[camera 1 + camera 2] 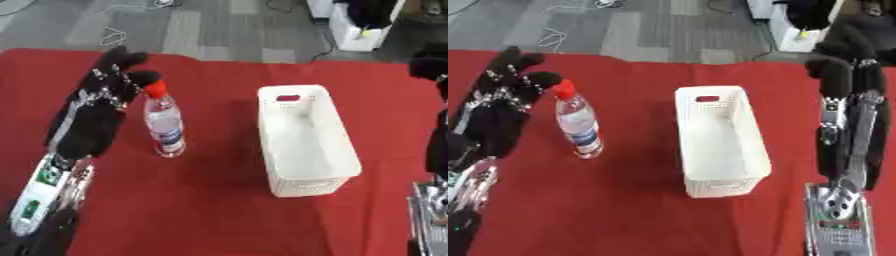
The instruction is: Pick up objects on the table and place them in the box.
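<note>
**Bottle not yet gripped, box empty**

On the red table [219,210], a clear bottle [164,125] with a red cap [156,89] was seen standing upright, well to the left of the white box [302,137]. No other loose object could be made out on the cloth.

The task was judged to be barely begun. Nothing had been placed in the box: its slatted interior was seen bare down to the floor, with only a handle slot showing at its far end. The bottle remained to be grasped, lifted, carried to the right and lowered into the box.

The left hand [109,92] was seen just beside the bottle on its left, raised to the level of the neck and cap. Its fingers were spread and only slightly bent, and nothing was held in them; whether a fingertip was touching the cap could not be told. The bottle was therefore taken to be resting on the table under its own weight.

The right hand [846,60] was seen at the right edge, well apart from box and bottle. It appeared idle and empty, but how far its fingers were open could not be told.
</note>
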`<state>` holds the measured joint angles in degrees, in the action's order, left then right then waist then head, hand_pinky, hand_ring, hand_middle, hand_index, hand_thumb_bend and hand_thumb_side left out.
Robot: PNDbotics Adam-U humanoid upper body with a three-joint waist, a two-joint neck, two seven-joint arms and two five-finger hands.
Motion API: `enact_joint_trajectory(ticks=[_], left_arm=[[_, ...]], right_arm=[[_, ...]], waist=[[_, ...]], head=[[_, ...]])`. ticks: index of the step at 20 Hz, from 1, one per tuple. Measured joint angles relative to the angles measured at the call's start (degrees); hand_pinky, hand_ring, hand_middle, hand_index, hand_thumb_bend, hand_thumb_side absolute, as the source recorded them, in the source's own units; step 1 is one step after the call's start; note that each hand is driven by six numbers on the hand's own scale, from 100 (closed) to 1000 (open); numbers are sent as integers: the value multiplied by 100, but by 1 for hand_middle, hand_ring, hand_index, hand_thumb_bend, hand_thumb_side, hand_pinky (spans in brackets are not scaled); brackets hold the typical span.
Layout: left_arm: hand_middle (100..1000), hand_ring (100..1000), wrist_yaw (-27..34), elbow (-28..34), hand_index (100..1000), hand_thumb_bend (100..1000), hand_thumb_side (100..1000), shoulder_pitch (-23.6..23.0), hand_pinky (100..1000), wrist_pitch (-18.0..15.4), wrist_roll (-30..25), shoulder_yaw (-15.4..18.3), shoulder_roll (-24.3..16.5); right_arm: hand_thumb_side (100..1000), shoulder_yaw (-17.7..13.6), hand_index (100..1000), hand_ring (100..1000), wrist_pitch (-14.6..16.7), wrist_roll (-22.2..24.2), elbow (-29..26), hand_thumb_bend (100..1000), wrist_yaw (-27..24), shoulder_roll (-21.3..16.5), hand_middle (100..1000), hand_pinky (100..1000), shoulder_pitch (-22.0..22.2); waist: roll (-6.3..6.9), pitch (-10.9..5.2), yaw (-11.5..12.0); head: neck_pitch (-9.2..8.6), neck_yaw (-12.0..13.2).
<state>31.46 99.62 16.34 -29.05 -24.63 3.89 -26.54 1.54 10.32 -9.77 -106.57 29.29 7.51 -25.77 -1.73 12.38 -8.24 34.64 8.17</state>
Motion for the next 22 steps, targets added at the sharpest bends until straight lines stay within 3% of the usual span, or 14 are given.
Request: enact_joint_trajectory(ticks=[8, 22], left_arm=[[876, 840, 371, -440, 1000, 625, 713, 94, 907, -104, -172, 47, -254], [878, 842, 828, -670, 1000, 646, 721, 197, 909, -228, -60, 296, -642]], right_arm=[[914, -1, 872, 612, -22, 27, -28, 591, -55, -3, 670, 638, 42], [909, 0, 871, 612, -21, 80, -29, 591, -98, -45, 670, 638, 52]], waist=[[5, 21, -14], [11, 21, -4]], head=[[-1, 45], [-47, 100]])
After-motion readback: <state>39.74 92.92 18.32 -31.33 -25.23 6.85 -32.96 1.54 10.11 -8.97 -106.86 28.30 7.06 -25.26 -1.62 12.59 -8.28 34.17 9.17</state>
